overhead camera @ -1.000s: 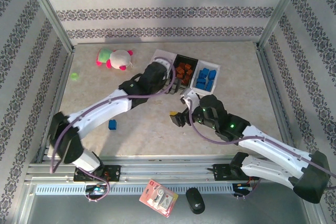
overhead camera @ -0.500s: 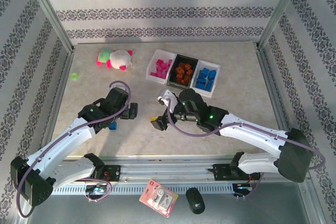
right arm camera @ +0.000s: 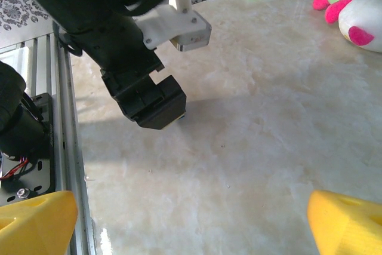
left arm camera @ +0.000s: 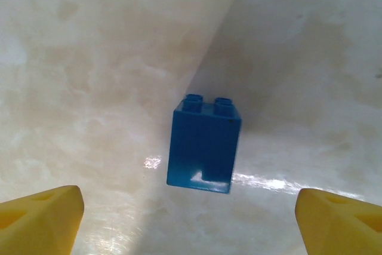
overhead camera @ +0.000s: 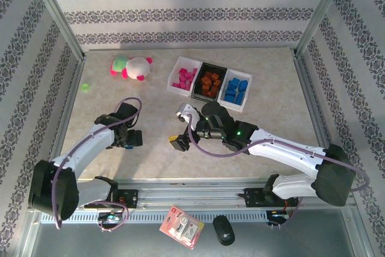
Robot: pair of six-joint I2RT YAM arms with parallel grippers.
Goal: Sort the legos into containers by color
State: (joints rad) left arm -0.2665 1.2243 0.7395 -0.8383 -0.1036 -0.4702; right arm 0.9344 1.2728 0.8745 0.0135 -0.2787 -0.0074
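Observation:
One blue lego [left arm camera: 202,147] stands alone on the marble tabletop, studs pointing away. My left gripper [left arm camera: 191,219] hangs low over it, open, its yellow fingertips wide on either side and touching nothing; it sits at the near left of the table [overhead camera: 129,139]. My right gripper [overhead camera: 178,142] is open and empty near the table's middle, yellow fingertips [right arm camera: 36,222] over bare marble. At the back stand three containers in a row: a white tray [overhead camera: 178,91] with pink legos [overhead camera: 185,76], a black tray [overhead camera: 203,97] with orange-brown legos [overhead camera: 209,81], a white tray [overhead camera: 247,91] with blue legos [overhead camera: 236,90].
A pink-white plush toy [overhead camera: 132,66] lies at the back left, a small green piece [overhead camera: 85,87] near the left wall. The left arm's black wrist [right arm camera: 146,97] sits close ahead of my right gripper. A metal rail [overhead camera: 192,186] borders the near edge.
My left arm has drawn back from the trays to the near left and come down over the blue lego. My right gripper has moved left toward the table's middle.

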